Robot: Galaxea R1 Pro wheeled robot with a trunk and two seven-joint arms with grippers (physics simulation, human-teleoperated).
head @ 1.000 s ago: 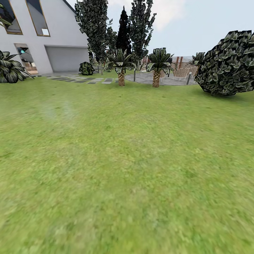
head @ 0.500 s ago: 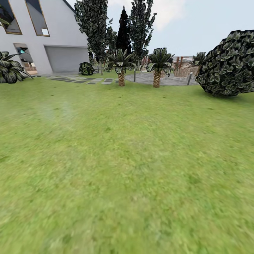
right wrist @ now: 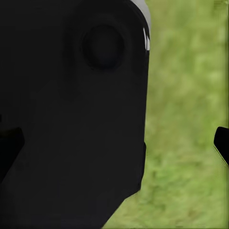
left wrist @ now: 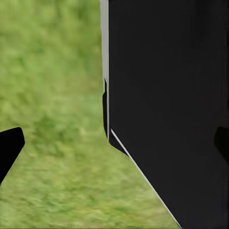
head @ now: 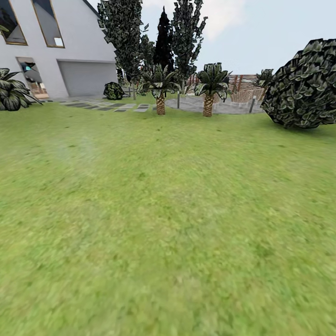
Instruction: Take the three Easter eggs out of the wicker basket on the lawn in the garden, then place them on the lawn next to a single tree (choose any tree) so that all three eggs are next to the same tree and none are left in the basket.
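One lawn (head: 163, 210). One white house (head: 70, 42), one grey garage door (head: 87, 77). Two short palms: left palm (head: 160, 91), right palm (head: 208, 91). Two tall leafy trees: first tree (head: 122, 32), second tree (head: 186, 28). One black conifer (head: 164, 39) between them. One big round bush (head: 303, 86), one small bush (head: 113, 90). One grey stone patio (head: 224, 106).

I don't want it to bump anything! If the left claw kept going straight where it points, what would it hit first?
Probably the lawn. A black robot part sits beside its line, though depth is unclear.
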